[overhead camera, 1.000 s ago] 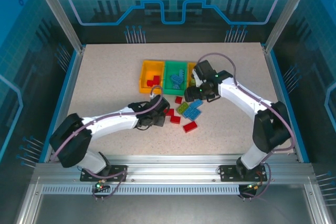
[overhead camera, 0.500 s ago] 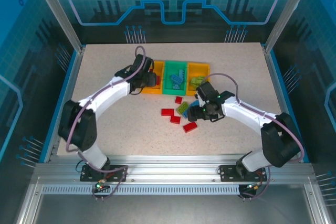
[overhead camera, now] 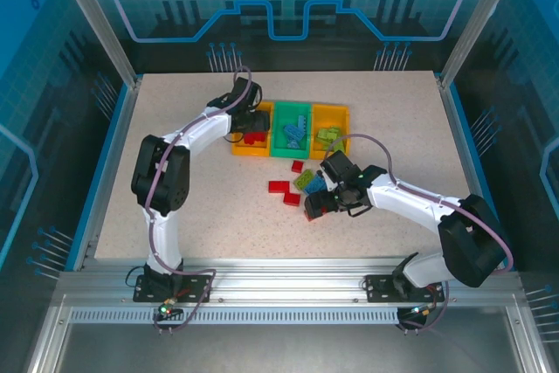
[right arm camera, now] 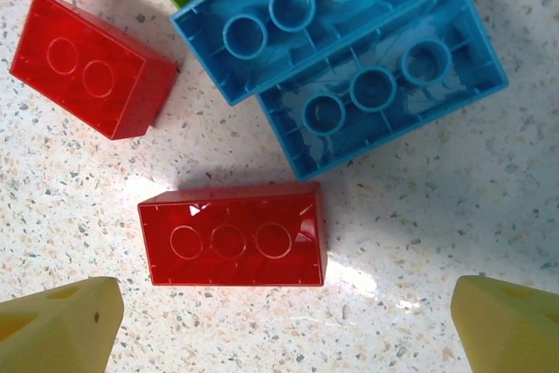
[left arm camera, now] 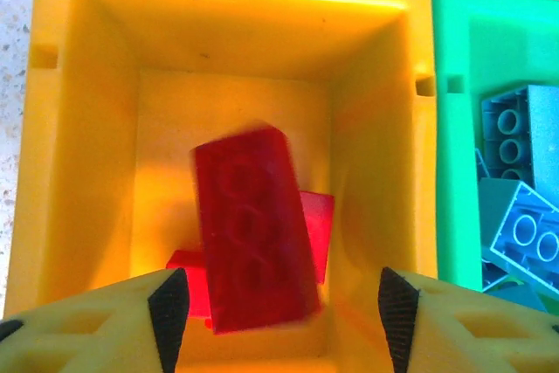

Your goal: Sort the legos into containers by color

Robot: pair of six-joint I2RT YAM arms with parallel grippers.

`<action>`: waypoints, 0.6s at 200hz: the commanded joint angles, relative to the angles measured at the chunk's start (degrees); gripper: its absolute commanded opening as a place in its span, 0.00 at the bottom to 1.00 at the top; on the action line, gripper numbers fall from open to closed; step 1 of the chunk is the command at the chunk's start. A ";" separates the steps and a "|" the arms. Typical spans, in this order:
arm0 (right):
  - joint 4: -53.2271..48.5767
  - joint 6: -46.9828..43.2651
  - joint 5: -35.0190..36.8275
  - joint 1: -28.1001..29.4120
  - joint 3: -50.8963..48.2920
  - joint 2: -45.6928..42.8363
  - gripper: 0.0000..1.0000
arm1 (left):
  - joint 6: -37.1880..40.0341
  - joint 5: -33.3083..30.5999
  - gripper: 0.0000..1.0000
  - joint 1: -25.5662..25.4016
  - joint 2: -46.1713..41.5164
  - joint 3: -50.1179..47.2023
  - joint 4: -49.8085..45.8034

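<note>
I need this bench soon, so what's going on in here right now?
Two arms are sorting Lego bricks by colour. The left arm's fingers stand spread over the left yellow bin, and a blurred red brick is loose between them, above other red pieces. The right arm's fingers hang wide open over a lone red brick on the table, beside two blue bricks. Several bricks are not yet binned.

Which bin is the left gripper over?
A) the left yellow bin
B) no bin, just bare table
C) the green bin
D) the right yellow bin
A: the left gripper hangs open above a yellow bin holding red bricks, with the green bin on its right.
</note>
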 commanded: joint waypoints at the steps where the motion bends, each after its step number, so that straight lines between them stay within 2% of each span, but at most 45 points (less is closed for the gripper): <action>1: 1.28 -3.01 -1.18 1.72 0.43 1.51 0.99 | -1.78 2.39 0.75 0.15 -2.39 -0.82 0.44; 10: 0.83 -4.01 -1.15 2.27 0.66 2.48 1.00 | -2.25 2.97 0.82 0.11 -3.75 -2.50 1.36; 19: 0.54 -5.01 -1.43 2.78 0.83 3.15 1.00 | -2.71 3.29 0.97 0.07 -5.36 -4.18 2.26; 22: 0.51 -5.28 -1.63 2.90 0.86 3.40 1.00 | -3.06 3.36 0.98 0.09 -5.99 -4.82 2.58; 92: -1.52 -7.18 2.38 6.52 5.33 11.38 1.00 | -6.64 6.02 0.99 -0.16 -17.39 -15.56 6.42; 120: -2.77 -6.64 4.61 7.79 7.39 14.45 0.93 | -7.27 5.80 0.99 -0.16 -20.76 -18.81 6.73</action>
